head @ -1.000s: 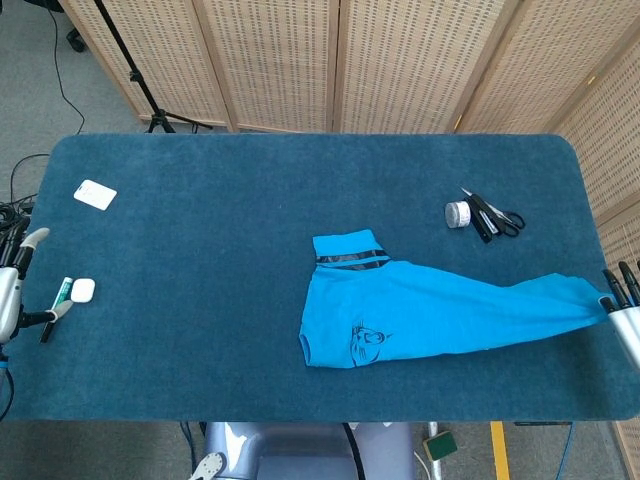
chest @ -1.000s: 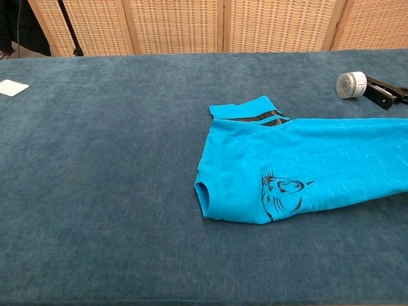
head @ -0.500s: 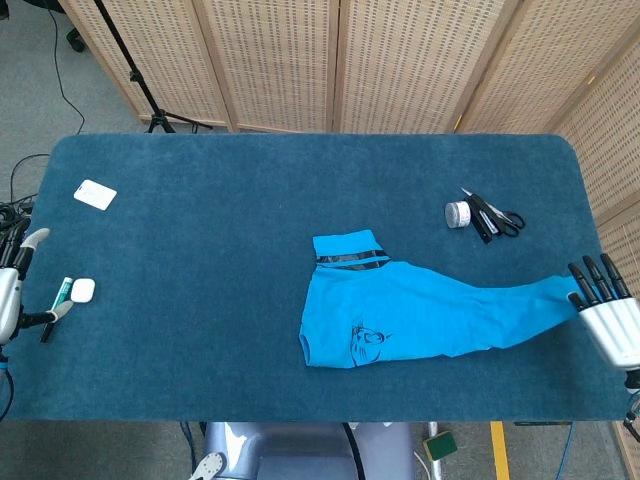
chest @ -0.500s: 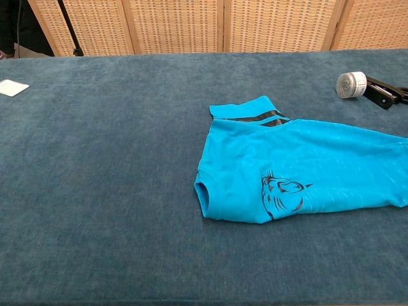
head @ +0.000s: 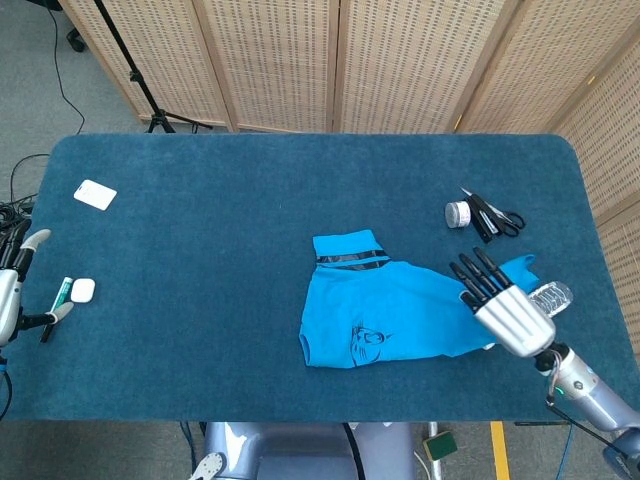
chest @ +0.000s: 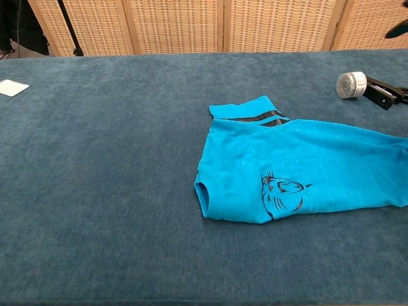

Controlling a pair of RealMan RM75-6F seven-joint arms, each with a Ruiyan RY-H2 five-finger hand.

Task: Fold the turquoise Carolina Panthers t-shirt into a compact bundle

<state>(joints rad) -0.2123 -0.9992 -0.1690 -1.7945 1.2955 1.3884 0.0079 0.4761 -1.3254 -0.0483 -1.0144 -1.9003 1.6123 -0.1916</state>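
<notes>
Nearest the robot, the right hand (head: pixel 500 305) has carried the far right tip of the t-shirt (head: pixel 400 310) up and to the left from where it sat a second ago with the cloth pulled long and taut, and now hangs raised over the shirt's right part, its dark fingers (head: pixel 478 272) straight, apart and holding that tip; the shirt's right end is lifted off the table (head: pixel 200 250). The shirt lies as a long band, panther print (head: pixel 367 343) at its near left corner and striped sleeve (head: pixel 348 258) at its far left, the tail still held and being folded over to the left. That reads as the stretch-and-smooth step done, with the next fold under way. Well to the shirt's left, the left hand (head: pixel 8 290) has not moved at the table edge; it is open and holds nothing. Beyond the shirt's right end lie a small roll (head: pixel 458 214) and scissors (head: pixel 495 217)
</notes>
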